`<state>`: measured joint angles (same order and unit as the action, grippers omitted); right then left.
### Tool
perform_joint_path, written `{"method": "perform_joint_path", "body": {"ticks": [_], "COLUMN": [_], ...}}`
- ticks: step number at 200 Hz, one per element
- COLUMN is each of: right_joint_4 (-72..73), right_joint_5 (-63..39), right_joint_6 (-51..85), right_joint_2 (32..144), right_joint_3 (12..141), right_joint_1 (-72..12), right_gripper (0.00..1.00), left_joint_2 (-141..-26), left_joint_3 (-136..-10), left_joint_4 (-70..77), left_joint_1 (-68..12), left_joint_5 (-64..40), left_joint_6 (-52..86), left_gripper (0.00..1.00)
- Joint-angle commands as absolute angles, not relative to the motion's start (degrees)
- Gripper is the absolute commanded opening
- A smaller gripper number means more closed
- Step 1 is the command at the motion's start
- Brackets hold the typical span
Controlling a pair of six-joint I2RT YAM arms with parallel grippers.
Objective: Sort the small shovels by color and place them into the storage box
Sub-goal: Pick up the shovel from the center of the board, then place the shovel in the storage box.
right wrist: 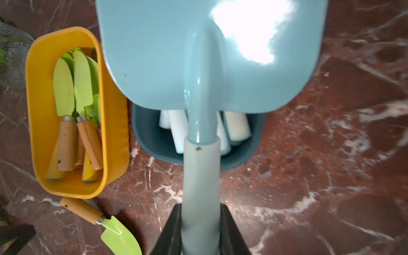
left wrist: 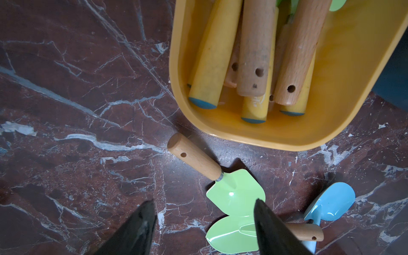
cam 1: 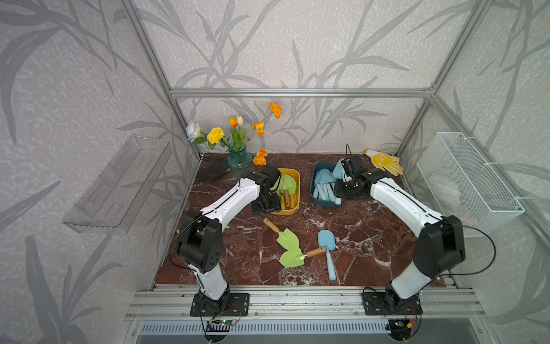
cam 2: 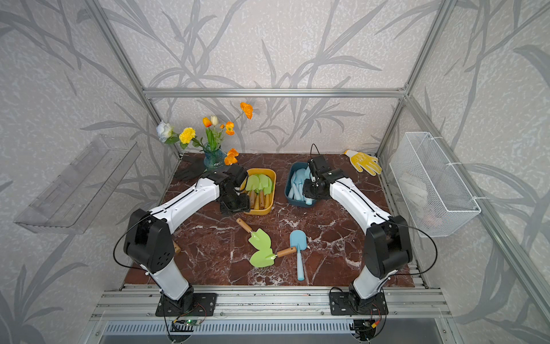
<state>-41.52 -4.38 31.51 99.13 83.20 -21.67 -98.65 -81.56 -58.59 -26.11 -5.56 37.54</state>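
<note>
My right gripper is shut on the handle of a pale blue shovel, held above the dark blue box that contains several blue shovels. The held blade also shows in a top view. My left gripper is open and empty, just in front of the yellow box, which holds several green shovels. On the table lie two green shovels with wooden handles and one blue shovel, the green blades overlapping.
A glass vase of flowers and a black glove sit at the back left, a yellow glove at the back right. A wire basket hangs on the right wall, a clear shelf on the left.
</note>
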Motion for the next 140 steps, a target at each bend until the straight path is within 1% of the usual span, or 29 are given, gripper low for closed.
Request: {"method": "perform_joint_path", "body": {"ticks": [1,33,80,125,140], "right_joint_4": [-40.79,-41.55,-47.35,-50.58,-51.61], "right_joint_5": [-10.78,-11.5,-9.07,-5.83,-4.95], "right_joint_6": [31.31,30.85,26.99,25.06,24.96], "right_joint_2": [104.63,112.37,121.47,125.71,126.33], "right_joint_3": [87.76,93.03,101.23,105.47,106.58], "right_joint_1": [-21.2,-20.49,-19.91,-19.86,-19.78], "right_gripper": [0.16,0.16,0.17,0.21,0.24], "left_joint_2": [-95.56,-93.5,-90.73,-90.09,-90.08], "left_joint_3": [-80.18,-79.14,-77.08,-76.62,-76.64], "left_joint_4": [-58.62,-59.82,-60.86,-62.29,-62.25], "left_joint_1": [-25.76,-25.62,-25.31,-25.31,-25.31], "left_joint_5": [-4.91,-3.17,-2.03,-1.71,-1.78], "left_joint_6": [38.57,38.41,38.06,37.31,37.27], "left_gripper": [0.71,0.72,0.72,0.73,0.73]}}
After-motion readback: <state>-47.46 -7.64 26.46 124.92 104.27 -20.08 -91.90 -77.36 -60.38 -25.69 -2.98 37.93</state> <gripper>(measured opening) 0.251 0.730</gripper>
